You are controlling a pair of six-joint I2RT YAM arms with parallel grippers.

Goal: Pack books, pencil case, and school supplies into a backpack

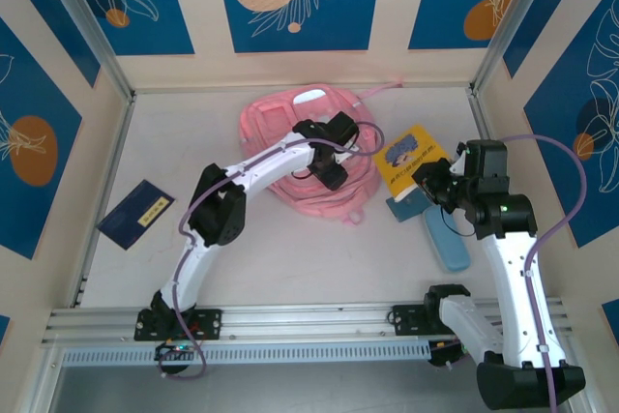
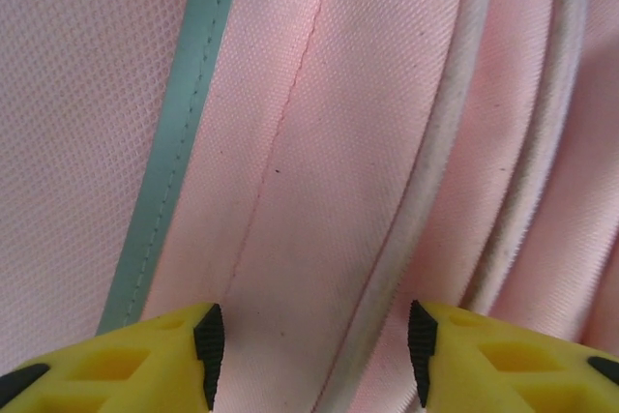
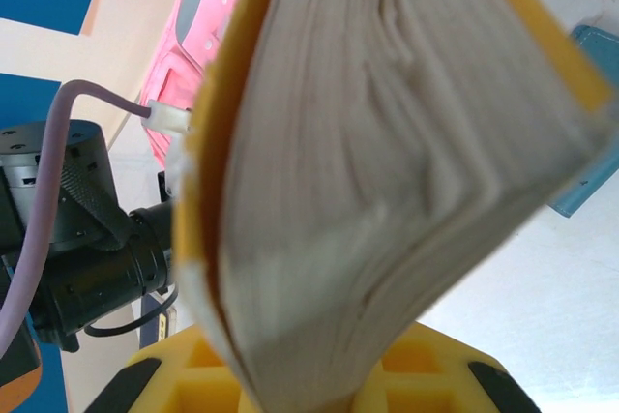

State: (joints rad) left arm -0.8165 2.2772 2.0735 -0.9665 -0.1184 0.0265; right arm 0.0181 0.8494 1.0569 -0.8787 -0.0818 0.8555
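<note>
Pink cloth of the backpack (image 1: pixel 276 118) lies right under the left tool (image 1: pixel 329 163), which hangs over the bag's middle. The step in hand looks to be opening the bag so the yellow book (image 1: pixel 411 154) can go in. To do it well, the left tool should take the loose edge beside the pale zip stripe (image 2: pixel 164 191), not the flat panel. It should pinch one layer only and lift it up and away, so a real mouth opens. The book should wait just right of the backpack until then, and go in narrow edge first, slanted down into the gap.

The left tool stands about half parted. Its pads (image 2: pixel 208 340) sit either side of a strip of pink fabric and a line of white piping (image 2: pixel 426 191). From so close I cannot tell whether they press the cloth, but nothing looks bunched between them, so I judge it is not gripping yet. The right tool (image 1: pixel 432 181) is clenched across the covers of the yellow book, holding it raised and tilted just right of the backpack.

The pencil case (image 1: pixel 447 244) lies on the tabletop (image 1: pixel 290 258) right of the backpack, nearer the arms. The navy book (image 1: pixel 135 213) lies well apart to its left.
</note>
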